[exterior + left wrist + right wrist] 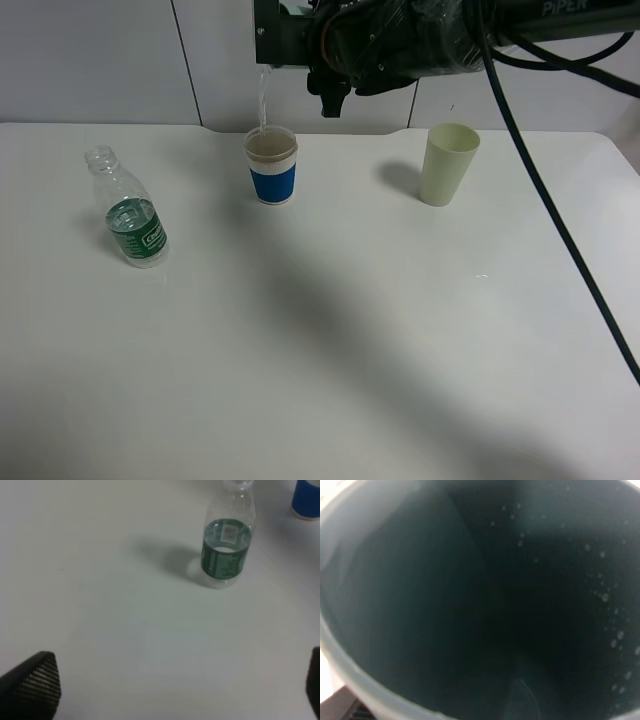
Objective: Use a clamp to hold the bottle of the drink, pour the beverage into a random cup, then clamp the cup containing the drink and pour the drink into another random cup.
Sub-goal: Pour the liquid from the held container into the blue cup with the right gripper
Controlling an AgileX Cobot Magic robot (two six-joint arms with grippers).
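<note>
Overhead, mid-pour: a thin stream of beverage point(263, 100) falling from under the right arm straight into the white cup with the blue band point(272, 166), directly below the right end effector point(480, 600), itself lost among black housing at the top edge of the high view. Clenched on the teal tumbler point(395, 605), that end effector, with the tumbler tipped over so its long axis appears to run nearly level and its mouth faces the wrist camera; droplets clinging to the dark inner wall. Only in the right wrist view: the tumbler's interior, filling the whole picture. Only in the high view: the stream and the pale yellow-green cup point(447, 163) standing apart to the right, untouched. Well off to the left on the tabletop point(330, 340), upright and uncapped, the bottle of the drink point(130, 208), some liquid apparently left at label height. Well above bare tabletop near that bottle, the left end effector point(175, 685), released, jaws spread wide at the picture's lower corners, holding nothing. Second pour judged under way, the right arm the one doing the work; alignment of tumbler lip over cup mouth the relation to hold.
</note>
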